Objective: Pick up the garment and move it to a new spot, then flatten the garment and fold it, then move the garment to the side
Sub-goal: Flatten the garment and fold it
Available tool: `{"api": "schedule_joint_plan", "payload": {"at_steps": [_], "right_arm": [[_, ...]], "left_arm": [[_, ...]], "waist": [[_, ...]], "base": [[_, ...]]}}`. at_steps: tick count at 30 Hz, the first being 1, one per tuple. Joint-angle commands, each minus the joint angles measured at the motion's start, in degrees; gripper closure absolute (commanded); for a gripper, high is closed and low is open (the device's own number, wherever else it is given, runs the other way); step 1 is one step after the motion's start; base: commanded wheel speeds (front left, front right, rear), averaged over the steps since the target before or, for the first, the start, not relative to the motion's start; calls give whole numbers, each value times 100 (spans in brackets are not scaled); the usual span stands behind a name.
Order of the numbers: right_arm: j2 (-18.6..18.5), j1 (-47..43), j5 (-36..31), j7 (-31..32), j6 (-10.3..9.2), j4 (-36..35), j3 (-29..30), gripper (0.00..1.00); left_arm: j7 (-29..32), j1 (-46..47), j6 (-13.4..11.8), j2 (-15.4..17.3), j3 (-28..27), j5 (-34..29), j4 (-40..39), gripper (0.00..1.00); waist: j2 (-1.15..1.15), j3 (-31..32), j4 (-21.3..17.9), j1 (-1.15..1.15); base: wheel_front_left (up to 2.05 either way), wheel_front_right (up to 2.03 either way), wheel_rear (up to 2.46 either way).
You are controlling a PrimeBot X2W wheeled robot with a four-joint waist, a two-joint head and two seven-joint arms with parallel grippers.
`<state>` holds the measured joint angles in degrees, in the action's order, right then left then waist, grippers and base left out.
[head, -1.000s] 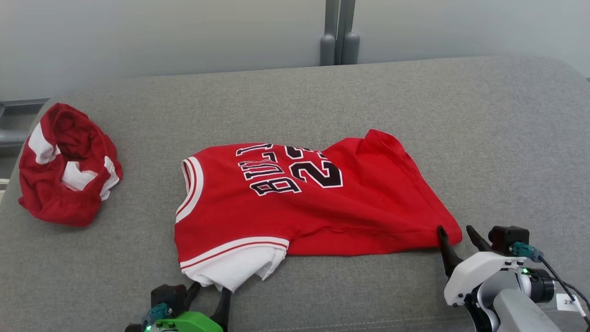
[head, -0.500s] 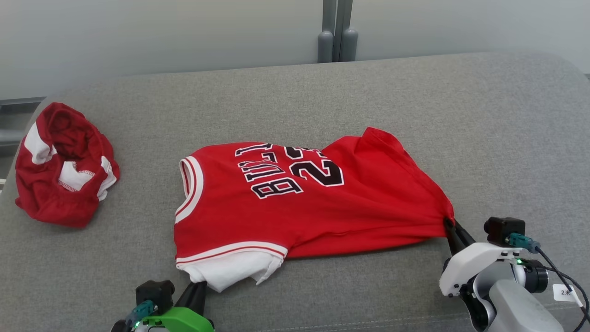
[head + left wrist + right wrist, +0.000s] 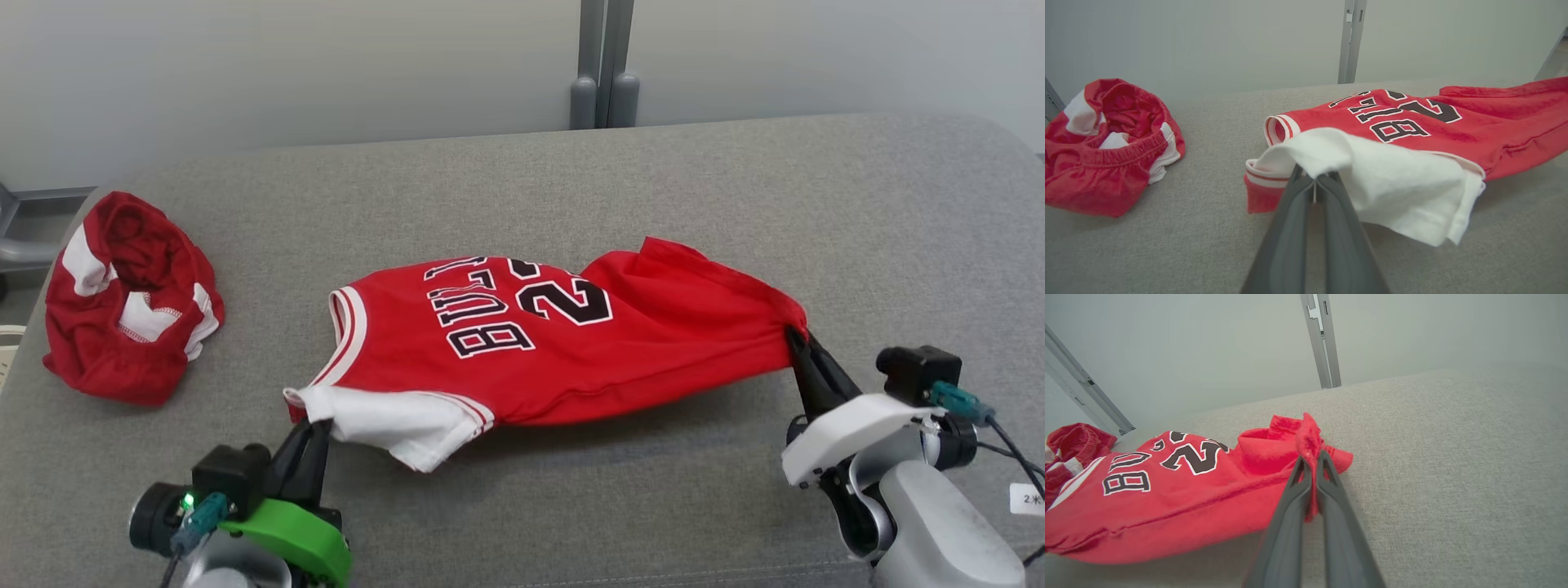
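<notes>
The left gripper (image 3: 314, 426) pinches the white corner of the red jersey (image 3: 588, 359). The right gripper (image 3: 796, 339) pinches its red end. The jersey hangs stretched between them, over the grey cushion (image 3: 571, 180). Red shorts (image 3: 122, 310) lie far left.

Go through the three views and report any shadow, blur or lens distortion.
Head view: even, soft light, no glare; a faint shadow lies on the grey cushion under the lifted jersey. Left wrist view: the left hand is blurred near the lens, the jersey sharper. Right wrist view: the right hand is soft near the bottom edge, and the wall post leans, a wide-angle effect.
</notes>
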<state>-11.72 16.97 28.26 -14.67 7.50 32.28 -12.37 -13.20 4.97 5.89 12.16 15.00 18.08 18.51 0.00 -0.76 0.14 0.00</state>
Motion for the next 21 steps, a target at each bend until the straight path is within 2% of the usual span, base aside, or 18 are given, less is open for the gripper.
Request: {"api": "schedule_joint_plan", "payload": {"at_steps": [1,5,10,16,21], "right_arm": [[-78,188,70,98,-2,-141,-83,100],[-189,542,142,261,-2,-319,-213,100],[-306,1570,374,627,-2,-424,-472,100],[-189,3333,1001,1091,-2,-14,-668,100],[-26,4953,1478,1324,-2,575,-644,100]], "left_arm": [[153,262,21,185,51,-100,-140,100],[430,729,82,439,158,-143,-358,100],[978,1972,149,888,396,-18,-613,100],[1538,4092,152,1565,1009,564,-506,100],[1766,5964,154,1802,1474,1079,-63,100]], "waist": [[0,-63,-22,0],[0,-234,-50,0],[0,-763,-125,0],[0,-1577,-227,0],[0,-2190,-286,0]], "base": [[0,0,0],[0,0,0],[0,0,0],[0,0,0],[0,0,0]]}}
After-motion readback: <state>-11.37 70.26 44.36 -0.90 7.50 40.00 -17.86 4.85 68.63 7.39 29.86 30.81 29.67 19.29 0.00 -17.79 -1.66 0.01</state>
